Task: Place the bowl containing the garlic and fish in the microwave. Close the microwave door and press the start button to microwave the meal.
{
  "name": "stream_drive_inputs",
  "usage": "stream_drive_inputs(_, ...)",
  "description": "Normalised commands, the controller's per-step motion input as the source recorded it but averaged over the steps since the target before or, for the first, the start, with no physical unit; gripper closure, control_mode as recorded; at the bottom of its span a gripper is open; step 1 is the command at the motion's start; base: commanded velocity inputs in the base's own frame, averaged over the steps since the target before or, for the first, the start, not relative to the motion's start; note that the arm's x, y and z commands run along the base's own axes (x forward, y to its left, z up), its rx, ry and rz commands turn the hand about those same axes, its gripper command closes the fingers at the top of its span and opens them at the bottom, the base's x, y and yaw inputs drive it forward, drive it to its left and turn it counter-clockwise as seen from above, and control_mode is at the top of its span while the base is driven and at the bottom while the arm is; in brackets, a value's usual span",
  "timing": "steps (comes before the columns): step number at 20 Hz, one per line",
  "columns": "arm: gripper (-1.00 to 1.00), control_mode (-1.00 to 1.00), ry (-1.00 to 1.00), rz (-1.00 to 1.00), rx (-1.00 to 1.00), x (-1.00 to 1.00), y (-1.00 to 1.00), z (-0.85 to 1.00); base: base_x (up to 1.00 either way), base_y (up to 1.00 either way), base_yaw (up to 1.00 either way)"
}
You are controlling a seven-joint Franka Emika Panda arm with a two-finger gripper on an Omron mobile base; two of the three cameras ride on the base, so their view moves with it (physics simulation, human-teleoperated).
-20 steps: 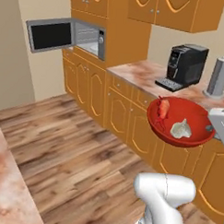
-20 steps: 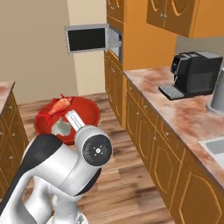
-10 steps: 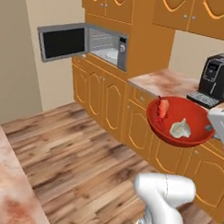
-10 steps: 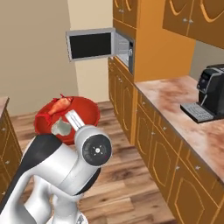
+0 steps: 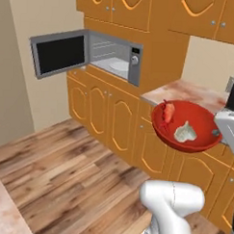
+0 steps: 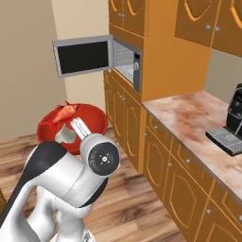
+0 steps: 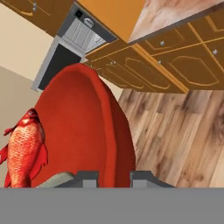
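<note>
Bowl [image 5: 200, 141] with fish [image 5: 169, 112] and garlic [image 5: 184, 133] is held aloft, its rim pinched by the end effector [image 7: 114, 177]; microwave door [image 5: 60, 53] is open.

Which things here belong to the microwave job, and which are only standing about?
For the job: glossy red round bowl, held by the gripper; red-orange fish; whitish garlic bulb; grey-silver microwave; its open dark-glass door.

Standing about: black coffee machine; marbled countertop; orange cabinets.
</note>
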Motion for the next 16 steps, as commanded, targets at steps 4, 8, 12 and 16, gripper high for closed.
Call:
stream_drive_inputs(4,1.00,1.00,0.00,0.00,0.00,0.00,0.00,0.00,1.00,0.51,-0.28)
stream_drive_inputs(8,1.00,1.00,0.00,0.00,0.00,0.00,0.00,0.00,1.00,0.48,-0.29)
stream_drive_inputs(12,1.00,1.00,0.00,0.00,0.00,0.00,0.00,0.00,1.00,0.18,-0.48)
stream_drive_inputs(16,1.00,1.00,0.00,0.00,0.00,0.00,0.00,0.00,0.95,0.19,-0.55)
